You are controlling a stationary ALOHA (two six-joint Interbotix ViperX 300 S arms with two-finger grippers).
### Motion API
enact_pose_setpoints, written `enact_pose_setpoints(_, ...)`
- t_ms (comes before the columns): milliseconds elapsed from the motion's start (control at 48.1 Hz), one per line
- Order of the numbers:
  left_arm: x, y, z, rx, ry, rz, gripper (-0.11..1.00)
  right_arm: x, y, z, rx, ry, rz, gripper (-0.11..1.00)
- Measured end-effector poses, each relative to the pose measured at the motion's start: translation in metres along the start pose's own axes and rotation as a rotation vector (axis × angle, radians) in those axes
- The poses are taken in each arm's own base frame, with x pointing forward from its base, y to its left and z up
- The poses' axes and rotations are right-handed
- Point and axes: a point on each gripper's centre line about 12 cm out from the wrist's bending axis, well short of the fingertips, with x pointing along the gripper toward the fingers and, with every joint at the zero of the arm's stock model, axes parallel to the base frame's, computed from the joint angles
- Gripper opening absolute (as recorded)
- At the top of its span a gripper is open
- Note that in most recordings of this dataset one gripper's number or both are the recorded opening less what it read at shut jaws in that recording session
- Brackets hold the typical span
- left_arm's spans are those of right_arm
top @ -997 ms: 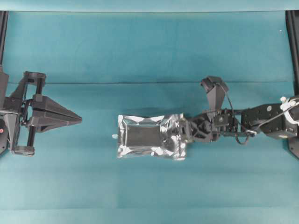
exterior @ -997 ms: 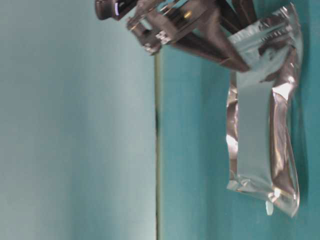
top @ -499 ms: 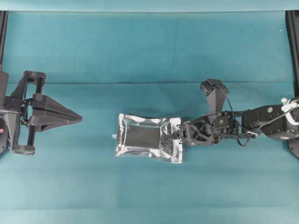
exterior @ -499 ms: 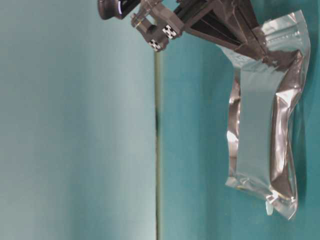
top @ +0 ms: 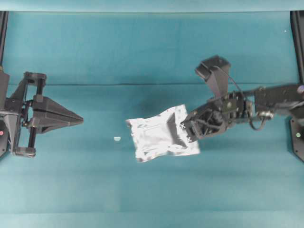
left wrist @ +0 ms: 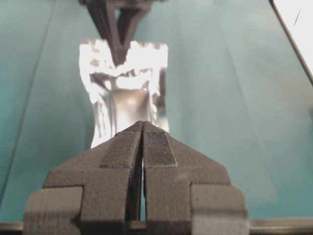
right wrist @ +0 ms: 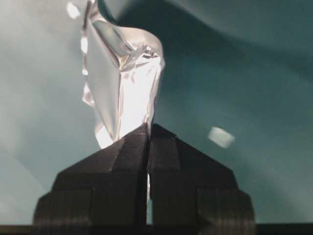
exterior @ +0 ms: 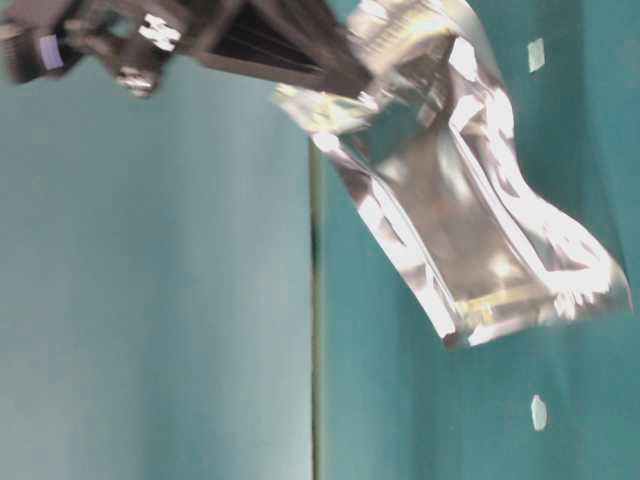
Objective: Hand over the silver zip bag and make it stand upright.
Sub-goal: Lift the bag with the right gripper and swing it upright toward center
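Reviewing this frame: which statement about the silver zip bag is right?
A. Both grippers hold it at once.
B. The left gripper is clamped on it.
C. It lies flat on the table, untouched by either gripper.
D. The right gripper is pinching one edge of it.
D: the right gripper is shut on the near edge of the silver zip bag, while the left gripper sits shut and empty, well apart from the bag.
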Motion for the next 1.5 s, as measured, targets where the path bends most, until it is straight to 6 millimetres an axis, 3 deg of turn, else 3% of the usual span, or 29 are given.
enact_pose_setpoints(353,0.000,0.007,0.000,-0.011,0.001,0.030,-0.06,-0.022,0.027,0.022,-0.217,0.077,-0.086,-0.01)
enact_pose_setpoints(873,0.000,0.008,0.000,-0.012,0.001,0.034,-0.06,-0.021,0.054,0.046,-0.518,0.297,-0.239,-0.01)
enact_pose_setpoints(1496,0.000,0.009,0.000,-0.033,0.000,0.036,-0.06,-0.022,0.093,0.062,-0.784,0.424,-0.245,-0.01)
